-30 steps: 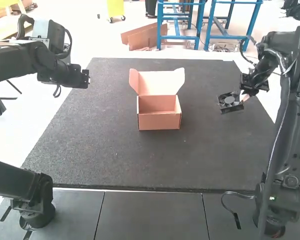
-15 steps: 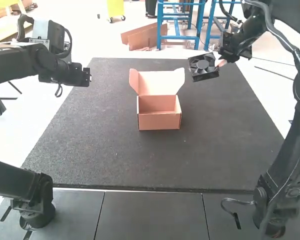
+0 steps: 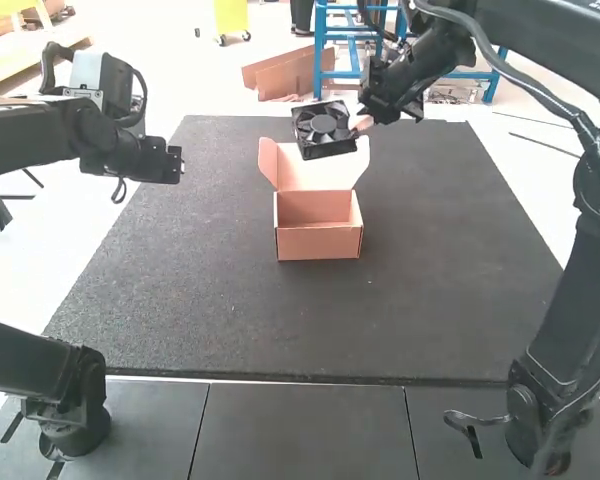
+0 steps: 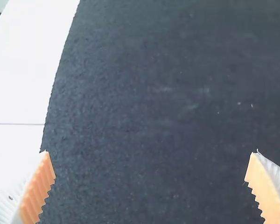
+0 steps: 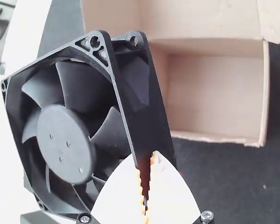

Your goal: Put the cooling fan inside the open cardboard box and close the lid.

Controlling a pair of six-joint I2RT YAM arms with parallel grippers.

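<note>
- Above the open box, the right end effector (image 3: 363, 121) is clenched on the cooling fan (image 3: 325, 131). Its white ribbed fingers (image 5: 172, 198) pinch one edge of the black square frame, with the orange pads pressed to it.
- The fan hangs in the air, tilted, with its blade face turned up toward the high view. It sits over the rear of the cardboard box (image 3: 318, 228) and overlaps the raised lid (image 3: 315, 165) as seen from there.
- In the right wrist view the hub and curved blades are close up, and the box's bare interior lies beyond the fan's frame.
- The box stands upright near the middle of the counter (image 3: 180, 290), which is covered by a black mat. Its top is open and the lid stands up at the far side, with a small flap at each upper corner.
- The left end effector (image 3: 172, 160) is released, with its orange pads (image 4: 37, 186) spread wide and nothing between them.
- It hovers over the mat's left part, near the far-left corner and well apart from the box.
- Under it there is dark mat, and the mat's edge with a pale surface beside it.
</note>
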